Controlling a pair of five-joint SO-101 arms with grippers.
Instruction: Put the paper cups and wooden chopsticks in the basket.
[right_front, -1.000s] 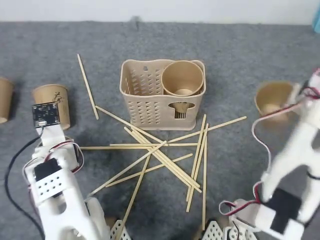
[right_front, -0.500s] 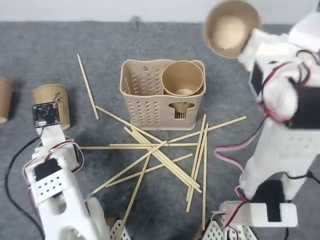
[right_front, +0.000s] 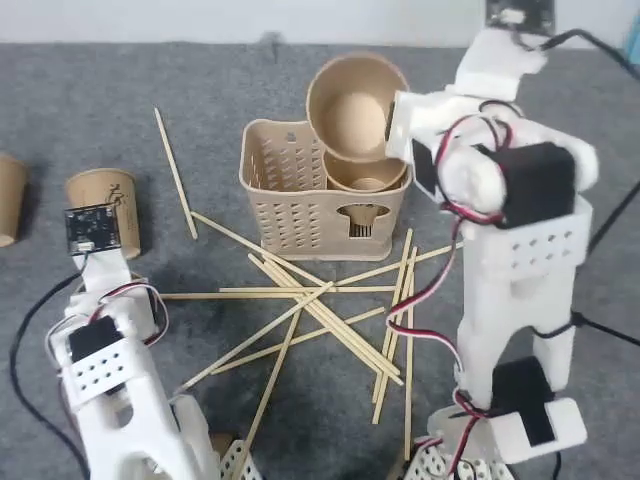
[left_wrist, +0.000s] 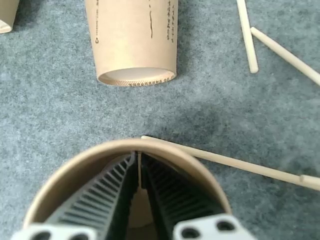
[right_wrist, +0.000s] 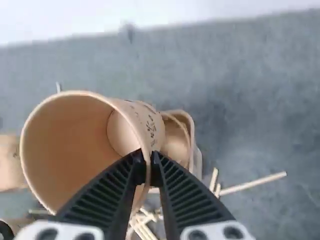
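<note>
My right gripper (right_front: 396, 118) is shut on the rim of a paper cup (right_front: 352, 104), held tilted just above the beige basket (right_front: 290, 205). In the right wrist view the fingers (right_wrist: 131, 172) pinch that cup's wall (right_wrist: 70, 150). A second cup (right_front: 366, 172) stands inside the basket. Several wooden chopsticks (right_front: 320, 310) lie crossed on the mat in front of the basket. My left gripper (left_wrist: 139, 161) is shut on the wall of another paper cup (left_wrist: 80, 167) at the near left. Just beyond it a cup (left_wrist: 132, 40) lies on its side.
That lying cup (right_front: 105, 205) is left of the basket, with another cup (right_front: 8, 195) at the far left edge. A lone chopstick (right_front: 175, 172) lies between the cups and the basket. The grey mat (right_front: 520, 90) runs to a pale wall at the back.
My right arm lifted the cup from the mat at the right and swung it left, up over the basket. The left arm has kept still.
</note>
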